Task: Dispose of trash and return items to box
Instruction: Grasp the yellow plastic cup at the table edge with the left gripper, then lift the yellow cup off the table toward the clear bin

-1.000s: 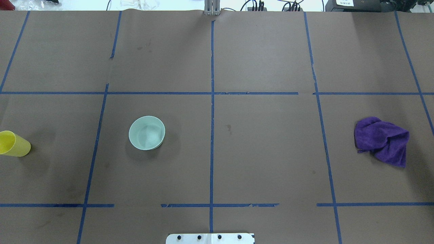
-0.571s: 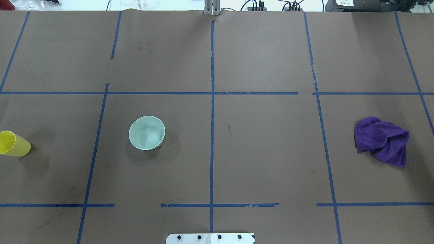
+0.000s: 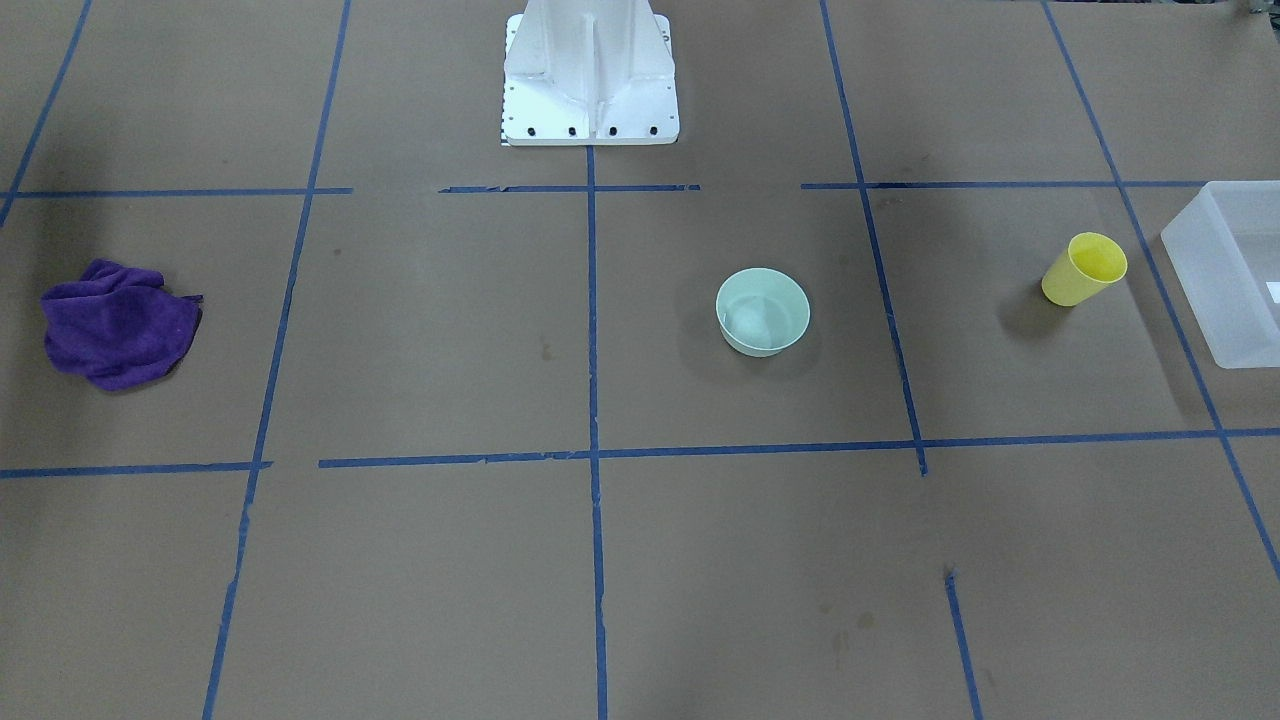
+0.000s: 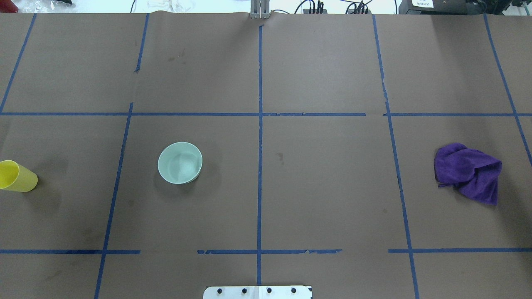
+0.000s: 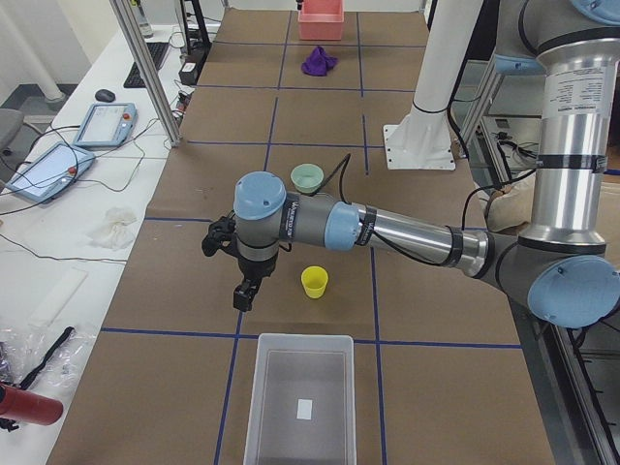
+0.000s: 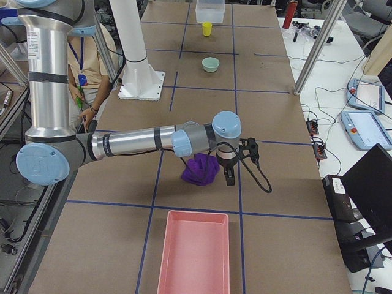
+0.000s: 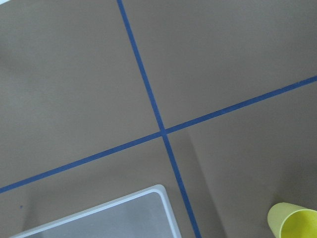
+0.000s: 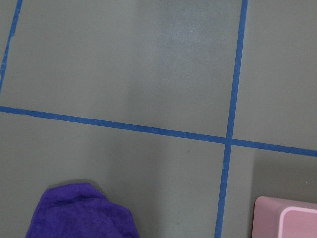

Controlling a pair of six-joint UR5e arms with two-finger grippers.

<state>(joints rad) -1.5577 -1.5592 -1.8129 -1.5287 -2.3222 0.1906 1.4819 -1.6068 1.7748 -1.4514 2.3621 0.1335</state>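
Note:
The yellow cup [image 3: 1083, 268] stands upright at the table's left end, also in the overhead view [image 4: 16, 176] and the left wrist view [image 7: 294, 223]. The mint-green bowl [image 3: 763, 310] sits upright left of centre [image 4: 180, 162]. The frosted box [image 3: 1200, 290] [image 5: 302, 338] lies beyond the cup. My left gripper [image 5: 242, 294] hangs above the table beside the cup, apart from it. My right gripper [image 6: 230, 176] hangs beside a purple cloth [image 6: 199, 168]. I cannot tell whether either gripper is open or shut. Neither shows in the overhead or front views.
The purple cloth [image 4: 467, 171] lies crumpled at the table's right end. A pink tray [image 6: 195, 213] lies past it at that end. The robot's white base [image 3: 590, 90] stands at the near middle edge. Blue tape lines grid the brown table.

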